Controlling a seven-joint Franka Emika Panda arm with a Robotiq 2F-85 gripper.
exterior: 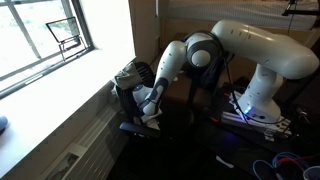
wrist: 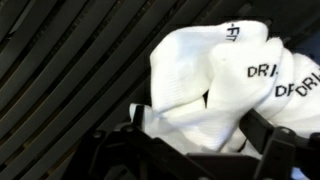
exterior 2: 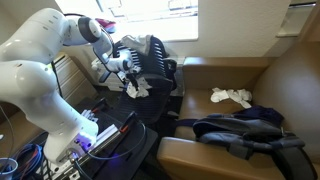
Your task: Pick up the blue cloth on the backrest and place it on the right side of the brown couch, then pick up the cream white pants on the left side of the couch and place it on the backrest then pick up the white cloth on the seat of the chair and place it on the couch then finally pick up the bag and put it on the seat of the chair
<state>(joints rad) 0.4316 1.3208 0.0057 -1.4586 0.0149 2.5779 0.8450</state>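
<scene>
**A:** Where is the white cloth (wrist: 215, 75) from you?

**B:** Straight ahead of my gripper (wrist: 190, 150) and a little to its right. It sits bunched up on the chair (exterior 2: 155, 55), against a dark ribbed surface (wrist: 70, 70). In an exterior view the white cloth (exterior 2: 138, 88) shows just under my gripper (exterior 2: 125, 68), at what I take to be the seat.

**A:** And your jaws?

**B:** Spread wide, holding nothing. My fingers (wrist: 105, 155) stand on either side of the near edge of the bundle.

**A:** So how do you take it well?

**B:** I judge the thick fold is the best target, not a loose corner that could slip out. I'd shift slightly right so the bulk sits centred between the jaws. Then I'd push in until fabric fills the gap, and close firmly. The ribbed surface is close behind, so I should avoid pinching it along with the cloth.

**A:** After that?

**B:** Lift high enough that the trailing end clears the chair before I swing toward the couch (exterior 2: 260, 70), which stands well away from my gripper.
</scene>
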